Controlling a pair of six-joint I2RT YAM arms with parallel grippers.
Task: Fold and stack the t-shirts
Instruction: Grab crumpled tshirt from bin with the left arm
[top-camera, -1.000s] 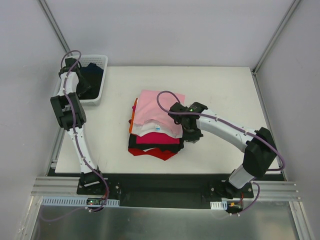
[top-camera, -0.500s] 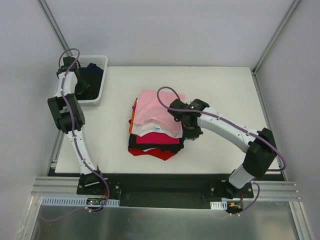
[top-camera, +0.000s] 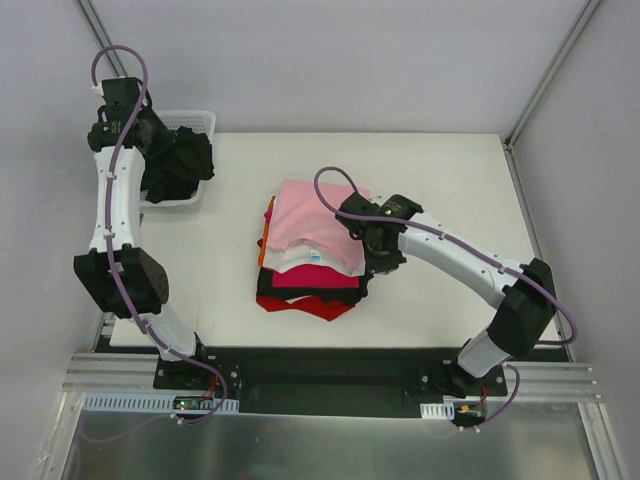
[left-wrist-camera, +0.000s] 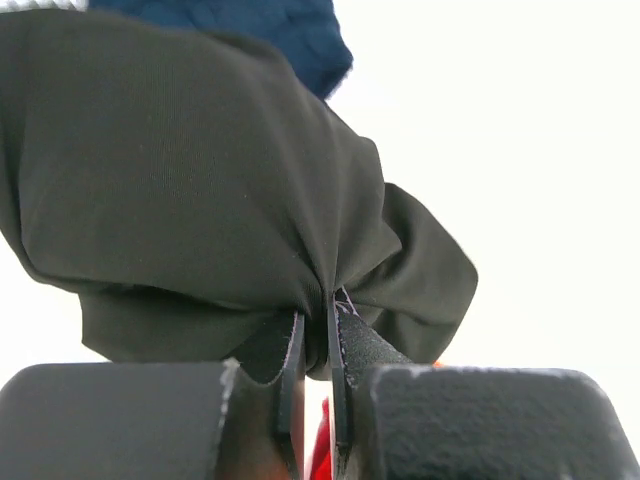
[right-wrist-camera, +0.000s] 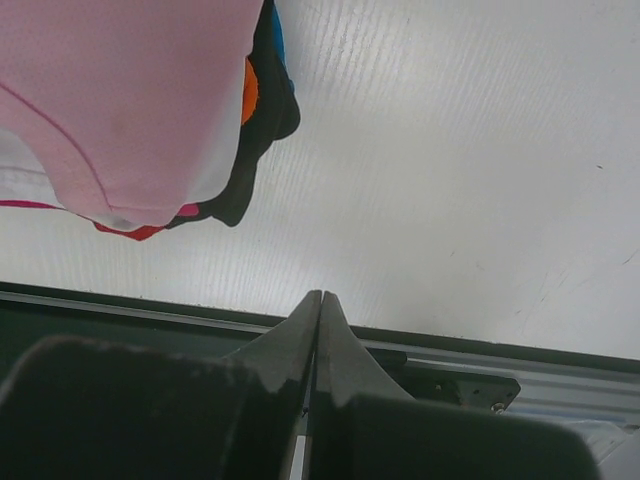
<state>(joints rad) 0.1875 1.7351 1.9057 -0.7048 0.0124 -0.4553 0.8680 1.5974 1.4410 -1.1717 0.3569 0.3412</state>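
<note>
Shirt stack central on white table, broad room rightward; right gripper, fingers together and empty, at its edge; left gripper pinches black shirt above basket.

Shirt stack blocks the table centre, basket far left; right side open.

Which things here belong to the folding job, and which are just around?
Job:
- black t-shirt, hanging pinched in the left gripper
- navy t-shirt beyond it
- folded stack, pink on top
- right gripper, shut, beside the stack

Just around:
- white basket
- table
</note>
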